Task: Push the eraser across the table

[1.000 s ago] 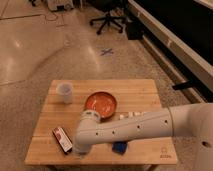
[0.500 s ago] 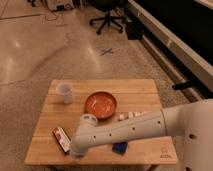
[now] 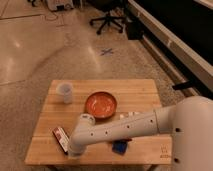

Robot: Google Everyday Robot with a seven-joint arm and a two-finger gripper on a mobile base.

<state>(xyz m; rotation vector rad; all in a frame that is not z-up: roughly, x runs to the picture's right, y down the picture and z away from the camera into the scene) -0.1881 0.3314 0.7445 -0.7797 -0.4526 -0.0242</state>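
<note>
An orange bowl lies open side up. Left of the bowl, slightly behind it, stands a pale cup. Well in front of the bowl, slightly to the right, lies a small blue block. Well behind the bowl are a blue floor cross and, farther back, a black office chair.

You're looking down on the table, with the white arm reaching across it from the right. The gripper sits low at the front-left edge, closed tight, just right of the eraser, which lies flat near the front-left corner. You cannot tell whether they touch. Behind the arm an orange bowl stands mid-table, with a pale cup toward the back left. A small blue block lies just in front of the arm.
</note>
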